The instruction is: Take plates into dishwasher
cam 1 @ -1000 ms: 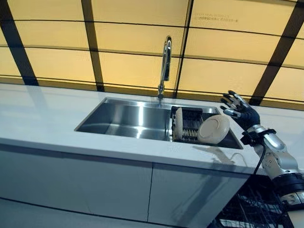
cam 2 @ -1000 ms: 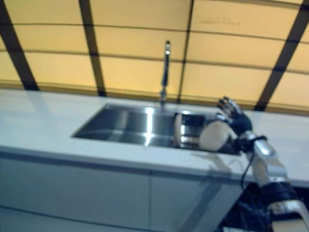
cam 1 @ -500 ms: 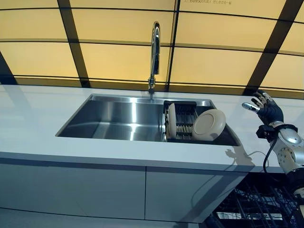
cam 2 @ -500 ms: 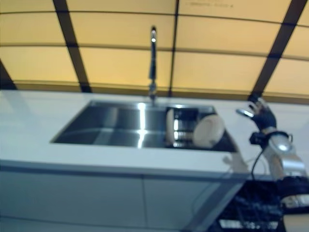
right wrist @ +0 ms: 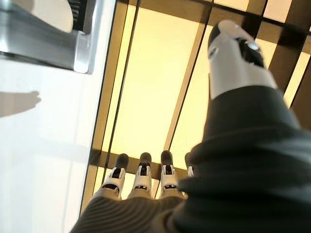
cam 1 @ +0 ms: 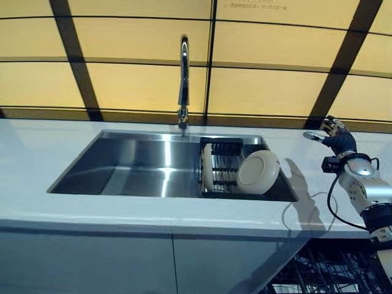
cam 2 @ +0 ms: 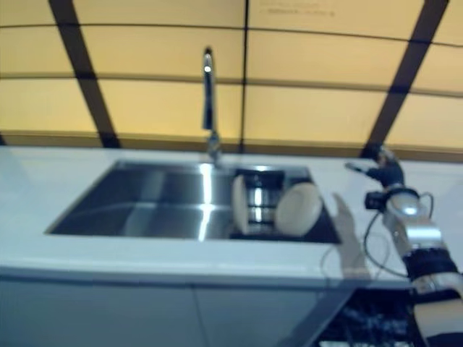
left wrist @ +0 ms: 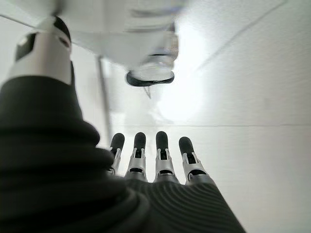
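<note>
Two cream plates stand in a dark dish rack (cam 1: pixel 223 160) at the right end of the steel sink (cam 1: pixel 135 165). One plate (cam 1: pixel 207 166) stands upright on edge; the other plate (cam 1: pixel 258 172) leans face-out against the rack's right side. My right hand (cam 1: pixel 335 136) is raised over the counter to the right of the sink, well clear of the plates, open and holding nothing. In its wrist view the straight fingers (right wrist: pixel 141 177) point at the yellow wall, with a plate's edge (right wrist: pixel 48 10) far off. My left hand (left wrist: pixel 160 160) shows only in its own wrist view, open and holding nothing.
A tall chrome faucet (cam 1: pixel 182 79) rises behind the sink. The white countertop (cam 1: pixel 37 202) runs left and right of it, with white cabinet fronts below. A dark wire dishwasher rack (cam 1: pixel 331 275) shows at the lower right, under the counter's edge. Yellow wall panels with dark strips stand behind.
The camera has swung, shifting the whole scene. My right hand has drawn away to the right from the leaning plate and now hangs over the counter. The plates have not moved.
</note>
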You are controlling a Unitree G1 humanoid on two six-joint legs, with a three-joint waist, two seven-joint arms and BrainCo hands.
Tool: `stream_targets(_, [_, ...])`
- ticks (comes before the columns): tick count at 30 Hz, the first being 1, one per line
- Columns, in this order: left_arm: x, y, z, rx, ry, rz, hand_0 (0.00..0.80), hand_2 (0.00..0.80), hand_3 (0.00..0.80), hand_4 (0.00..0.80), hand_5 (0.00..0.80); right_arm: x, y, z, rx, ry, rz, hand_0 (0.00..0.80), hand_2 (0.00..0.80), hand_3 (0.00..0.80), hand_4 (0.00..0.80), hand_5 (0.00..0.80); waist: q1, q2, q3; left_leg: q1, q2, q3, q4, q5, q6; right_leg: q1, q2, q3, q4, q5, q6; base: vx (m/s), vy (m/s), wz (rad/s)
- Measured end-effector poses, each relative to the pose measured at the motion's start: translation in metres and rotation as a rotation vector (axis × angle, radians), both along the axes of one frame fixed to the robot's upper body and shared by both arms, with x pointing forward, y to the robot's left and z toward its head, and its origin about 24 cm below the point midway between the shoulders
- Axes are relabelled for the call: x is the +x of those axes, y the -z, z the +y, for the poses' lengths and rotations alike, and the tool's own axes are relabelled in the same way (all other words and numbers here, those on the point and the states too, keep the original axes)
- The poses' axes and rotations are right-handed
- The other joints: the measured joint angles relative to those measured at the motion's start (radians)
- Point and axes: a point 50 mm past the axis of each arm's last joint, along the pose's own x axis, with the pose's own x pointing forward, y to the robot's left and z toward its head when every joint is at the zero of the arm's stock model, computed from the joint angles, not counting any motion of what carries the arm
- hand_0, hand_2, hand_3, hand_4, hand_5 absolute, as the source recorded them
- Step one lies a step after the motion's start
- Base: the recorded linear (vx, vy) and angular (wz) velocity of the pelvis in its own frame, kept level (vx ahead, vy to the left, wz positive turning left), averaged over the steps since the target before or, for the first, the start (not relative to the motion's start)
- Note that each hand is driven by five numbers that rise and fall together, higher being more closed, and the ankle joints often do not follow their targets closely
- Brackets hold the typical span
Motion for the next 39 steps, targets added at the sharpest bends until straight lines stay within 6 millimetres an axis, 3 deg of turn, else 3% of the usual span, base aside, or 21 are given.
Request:
stream_targets(4, [0.002, -0.001, 0.002, 0.010, 0.000, -0.009, 0.000, 0.000, 0.000, 0.000, 0.000, -0.003, -0.006, -0.006, -0.022, -0.024, 0.010, 0.000, 0.000, 0.000, 0.000, 0.000, -0.047, -0.011, -0.016, 0.053, -0.042, 0.002, -0.110, 0.061, 0.027, 0.003, -0.041, 0.008, 0.005, -0.017, 0.052, 0.034, 0.077, -0.12])
stream_targets(8, [0.003, -0.002, 0.006, 0.017, 0.000, -0.010, 0.000, 0.000, 0.000, 0.000, 0.000, -0.004, -0.004, -0.008, -0.043, -0.033, 0.063, 0.000, 0.000, 0.000, 0.000, 0.000, -0.050, -0.016, -0.025, 0.083, -0.059, -0.001, -0.167, 0.079, 0.037, 0.001, -0.057, 0.009, 0.005, -0.035, 0.071, -0.005, 0.069, 0.07])
stream_targets(14, [0.005, -0.003, 0.007, 0.021, 0.002, -0.017, 0.000, 0.000, 0.000, 0.000, 0.000, -0.004, 0.009, -0.010, -0.030, -0.042, 0.172, 0.000, 0.000, 0.000, 0.000, 0.000, -0.044, -0.017, -0.023, 0.094, -0.057, -0.001, -0.177, 0.076, 0.040, 0.020, -0.056, 0.017, 0.005, -0.037, 0.071, 0.017, 0.047, 0.17])
stream_targets(17, [0.004, -0.006, 0.015, 0.040, 0.001, -0.015, 0.000, 0.000, 0.000, 0.000, 0.000, -0.005, 0.017, -0.014, -0.011, -0.054, 0.226, 0.000, 0.000, 0.000, 0.000, 0.000, -0.017, -0.043, -0.010, 0.111, -0.060, 0.024, -0.180, 0.063, 0.039, 0.030, -0.060, 0.048, 0.005, -0.058, 0.077, 0.040, 0.028, -0.10])
stream_targets(20, [-0.001, -0.006, 0.019, 0.050, -0.003, -0.002, 0.000, 0.000, 0.000, 0.000, 0.000, -0.005, 0.023, -0.011, 0.006, -0.092, 0.267, 0.000, 0.000, 0.000, 0.000, 0.000, -0.024, -0.053, 0.000, 0.112, -0.061, 0.027, -0.181, 0.060, 0.041, 0.028, -0.063, 0.054, 0.006, -0.067, 0.083, 0.041, 0.018, -0.12])
stream_targets(28, [-0.002, -0.006, 0.019, 0.048, -0.001, -0.010, 0.000, 0.000, 0.000, 0.000, 0.000, -0.004, 0.035, -0.007, 0.043, -0.148, 0.330, 0.000, 0.000, 0.000, 0.000, 0.000, -0.021, -0.068, 0.010, 0.123, -0.047, 0.076, -0.178, 0.057, 0.030, 0.018, -0.057, 0.057, 0.004, -0.055, 0.082, 0.017, -0.008, -0.16])
stream_targets(39, [0.001, -0.006, 0.019, 0.046, 0.004, -0.027, 0.000, 0.000, 0.000, 0.000, 0.000, -0.005, 0.045, -0.002, 0.047, -0.203, 0.405, 0.000, 0.000, 0.000, 0.000, 0.000, -0.022, -0.070, 0.010, 0.128, -0.043, 0.084, -0.182, 0.056, 0.028, 0.020, -0.052, 0.055, 0.004, -0.054, 0.079, 0.008, -0.003, -0.01])
